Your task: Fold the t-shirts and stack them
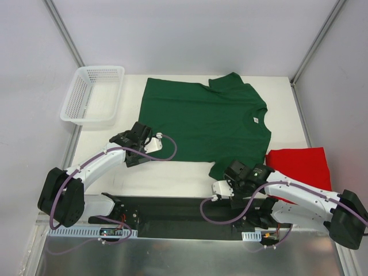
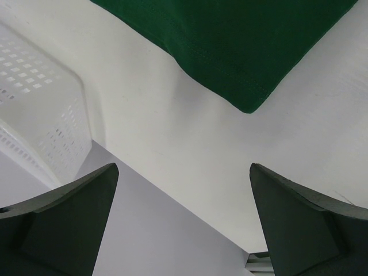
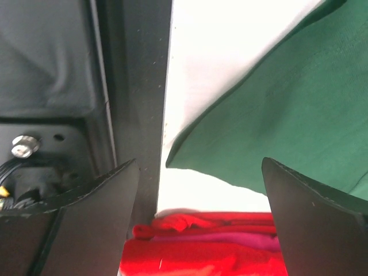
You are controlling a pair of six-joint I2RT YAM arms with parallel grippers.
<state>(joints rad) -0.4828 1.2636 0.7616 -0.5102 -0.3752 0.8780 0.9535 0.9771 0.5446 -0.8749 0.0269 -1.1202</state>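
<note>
Across the middle of the white table (image 1: 172,175), the green t-shirt (image 1: 201,121) is lying spread flat with its collar toward the right, and the red t-shirt (image 1: 302,167) is lying in soft layers just beside its near sleeve at the right edge. We are hovering the left gripper (image 1: 135,137) just short of the near hem corner and the right gripper (image 1: 246,171) by the near sleeve, both with jaws spread wide and gripping nothing. We are judging this to be the reach before the first fold. To do it well, we are aiming to slide one finger of each gripper under the green cloth alone, pinching hem corner and sleeve edge equally deep. We are also steering the right gripper away from the red fabric so that it is not getting dragged along.
</note>
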